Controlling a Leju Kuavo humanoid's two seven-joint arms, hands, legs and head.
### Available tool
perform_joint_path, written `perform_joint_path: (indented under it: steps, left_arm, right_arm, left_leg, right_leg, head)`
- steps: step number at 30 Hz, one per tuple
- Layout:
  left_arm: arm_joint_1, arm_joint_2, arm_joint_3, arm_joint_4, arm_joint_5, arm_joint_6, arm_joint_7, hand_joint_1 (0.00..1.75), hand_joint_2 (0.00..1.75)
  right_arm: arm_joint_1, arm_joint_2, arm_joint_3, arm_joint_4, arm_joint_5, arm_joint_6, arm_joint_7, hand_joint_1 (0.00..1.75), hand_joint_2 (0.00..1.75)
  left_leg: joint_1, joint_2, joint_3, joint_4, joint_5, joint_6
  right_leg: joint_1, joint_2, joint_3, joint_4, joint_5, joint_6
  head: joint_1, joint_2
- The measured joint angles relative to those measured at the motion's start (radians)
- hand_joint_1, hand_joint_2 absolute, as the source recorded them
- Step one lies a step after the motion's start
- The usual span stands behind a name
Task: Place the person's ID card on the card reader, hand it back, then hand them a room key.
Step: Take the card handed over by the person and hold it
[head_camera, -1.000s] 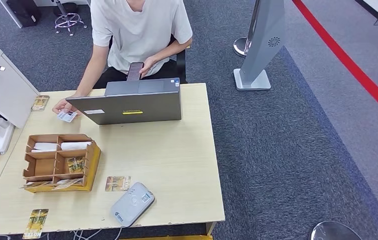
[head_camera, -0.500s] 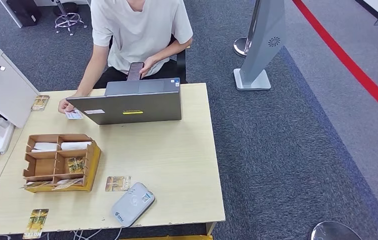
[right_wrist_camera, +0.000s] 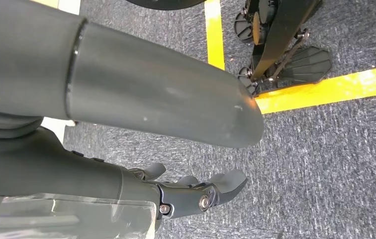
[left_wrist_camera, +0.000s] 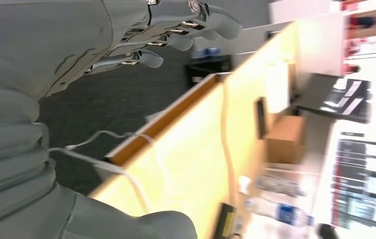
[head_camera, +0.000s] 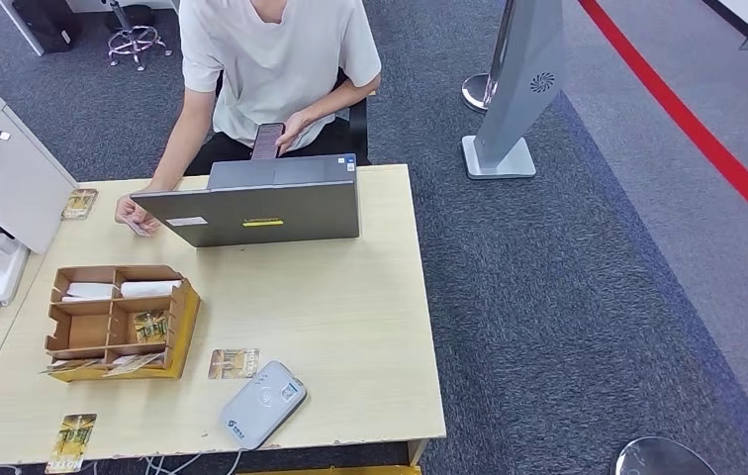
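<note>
The person's small pale ID card [head_camera: 139, 228] sits at the far left of the light wooden table [head_camera: 350, 327], pinched under the person's hand [head_camera: 133, 212] just left of the grey open laptop [head_camera: 261, 210]; most of it is hidden by the fingers. A card like this is probably thin, light, stiff and slick, so lying flat it would be hard to lift. The better hold is likely across its two long edges or by a free corner while the person offers it up.

The grey rounded card reader [head_camera: 262, 402] lies at the near edge of the table, with a printed gold-toned room key card [head_camera: 233, 363] just beside it on the left.

The brown cardboard compartment tray [head_camera: 189, 317] stands at the left. Its far compartments hold white cards, a middle right compartment holds a gold printed card, and more cards lie in the near row. Another key card [head_camera: 71, 441] lies at the near left corner.

The left hand [left_wrist_camera: 126, 35] hangs below the table edge, fingers loosely spread, holding nothing. The right hand [right_wrist_camera: 186, 191] hangs over grey carpet, fingers slightly curled yet apart, empty.
</note>
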Motion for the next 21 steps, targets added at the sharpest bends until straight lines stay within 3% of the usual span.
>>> perform_joint_path:
  steps: [8,21]
  left_arm:
    - [-0.005,0.113,-0.130,-0.133,-0.030,0.117,-0.071,0.00,1.75]
    - [-0.105,0.244,-0.395,-0.151,-0.388,0.226,-0.057,0.00,1.75]
  right_arm:
    - [-0.008,0.001,0.093,0.008,-0.054,-0.001,0.002,0.00,0.00]
    - [-0.014,0.005,0.186,0.010,-0.095,0.002,0.006,0.00,0.00]
  left_leg:
    - [0.001,0.001,0.001,0.000,0.001,-0.001]
    - [0.001,0.003,0.001,0.000,0.001,-0.001]
  right_leg:
    - [0.000,0.000,0.000,0.000,0.000,0.000]
    - [0.001,0.003,0.000,0.000,0.001,-0.001]
  head:
    - [0.000,0.000]
    - [0.000,0.000]
